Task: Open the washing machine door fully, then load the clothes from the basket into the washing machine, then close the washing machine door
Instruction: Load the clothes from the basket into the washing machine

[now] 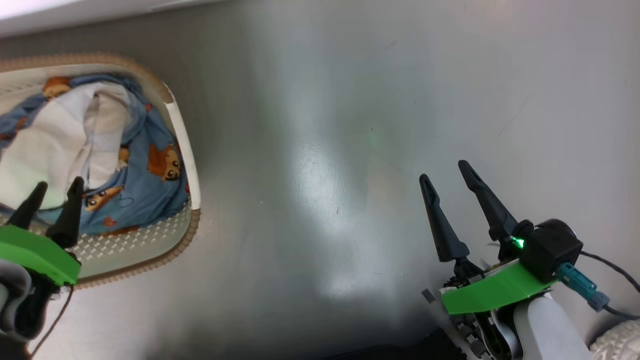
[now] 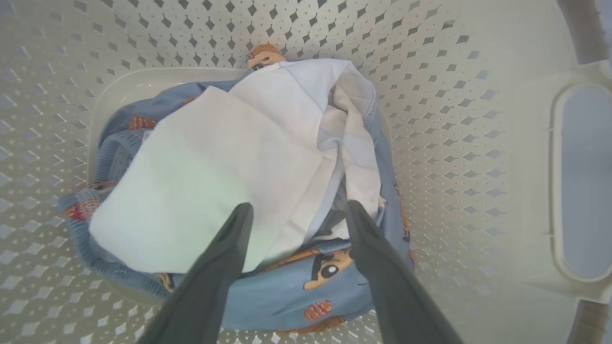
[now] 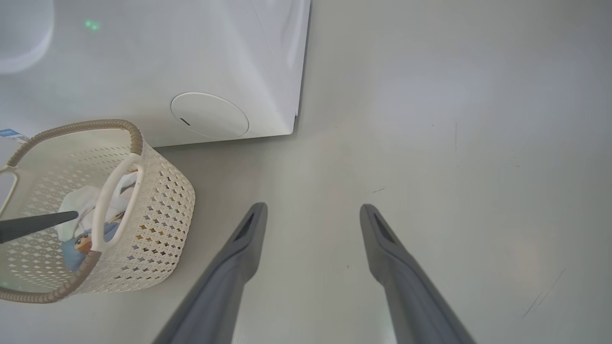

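Observation:
The cream basket (image 1: 182, 135) with a brown rim stands on the floor at the left of the head view, and its perforated side (image 3: 158, 210) faces the right wrist camera. Inside lie the clothes (image 2: 248, 167): a white garment over light blue bear-print fabric (image 1: 150, 180). My left gripper (image 1: 57, 187) hangs open inside the basket, its tips (image 2: 296, 210) just above the white garment, nothing between them. My right gripper (image 1: 445, 172) is open over bare floor, far right of the basket. The washing machine (image 3: 191, 62) shows as a white lower front behind the basket. Its door is out of view.
Grey glossy floor (image 1: 325, 150) spreads between basket and right arm. A round white cover (image 3: 209, 115) sits low on the machine's front. The basket's handle opening (image 2: 581, 181) is at the right in the left wrist view. A cable (image 1: 610, 270) trails from the right wrist.

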